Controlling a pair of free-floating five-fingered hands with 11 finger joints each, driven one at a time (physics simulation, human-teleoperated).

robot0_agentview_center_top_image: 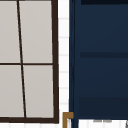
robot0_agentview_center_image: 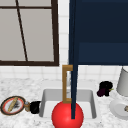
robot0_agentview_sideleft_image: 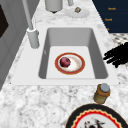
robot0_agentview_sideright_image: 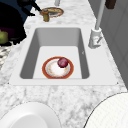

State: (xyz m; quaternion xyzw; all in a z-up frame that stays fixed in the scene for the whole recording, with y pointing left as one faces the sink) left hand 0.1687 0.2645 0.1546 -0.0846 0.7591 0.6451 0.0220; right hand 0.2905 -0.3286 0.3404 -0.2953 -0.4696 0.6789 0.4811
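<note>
The right hand (robot0_agentview_center_image: 105,88) hovers over the surface (robot0_agentview_center_image: 30,87) right of the sink (robot0_agentview_center_image: 91,102), its fingers curled round a dark purple eggplant (robot0_agentview_sideright_image: 3,37). The left hand (robot0_agentview_center_image: 35,107) hangs left of the sink beside a small jar (robot0_agentview_center_image: 27,106), fingers spread. A red fruit (robot0_agentview_sideleft_image: 65,62) lies on the plate (robot0_agentview_sideleft_image: 77,67) in the sink.

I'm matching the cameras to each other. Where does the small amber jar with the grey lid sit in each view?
Front view: jar at bottom left, between the patterned plate and the left hand.
Left side view: jar at lower right, just above the plate.
Right side view: jar at top left, beside the plate.
Upper view: faces the window and cabinet above.
Shared landmark: the patterned plate.
</note>
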